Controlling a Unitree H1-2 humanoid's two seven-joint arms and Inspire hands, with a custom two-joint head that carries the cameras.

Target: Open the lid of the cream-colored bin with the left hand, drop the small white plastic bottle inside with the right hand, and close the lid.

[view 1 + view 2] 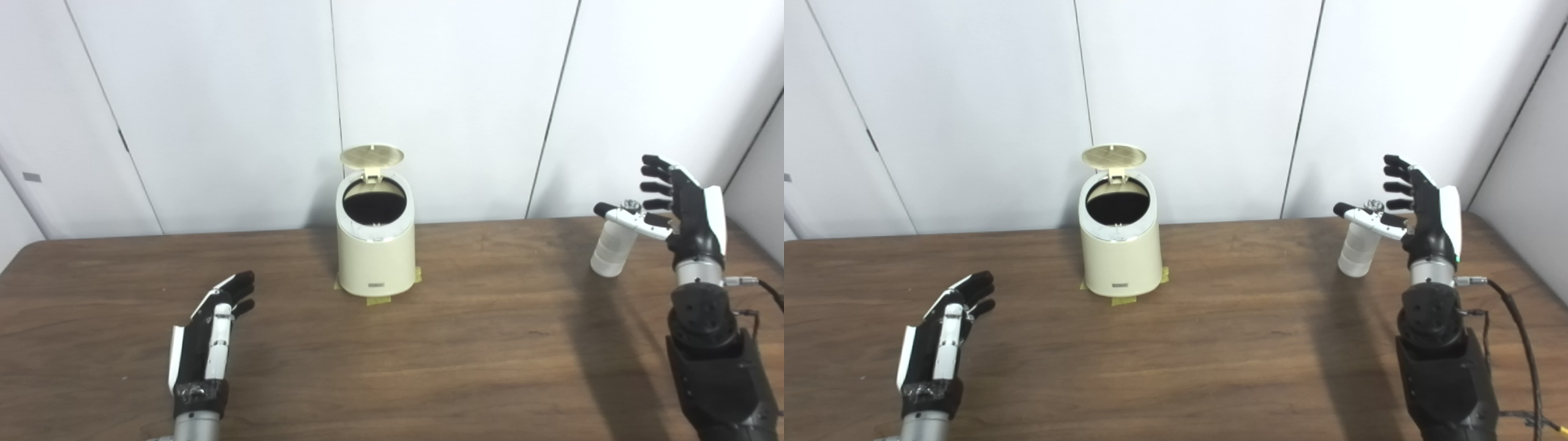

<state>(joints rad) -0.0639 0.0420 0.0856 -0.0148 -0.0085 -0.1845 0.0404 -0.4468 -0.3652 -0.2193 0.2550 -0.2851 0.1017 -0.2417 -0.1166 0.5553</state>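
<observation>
bottle (610, 248), small and white, stands on the table's (465, 343) right side in the left eye view, near the spread right hand (680, 211), ungripped. right eye view: bin (1121, 257) lid (1113, 155) already up; left hand (944, 334) rests spread, well apart. dropping and closing remain.

Bin (375, 257): cream, round, upright at table centre near the back wall; yellow tape tabs under its base; lid (372, 156) flipped up on the rear hinge, dark inside showing; bottle (609, 248): small, translucent white, metal cap, upright, well right of the bin, thumb across its neck.
</observation>
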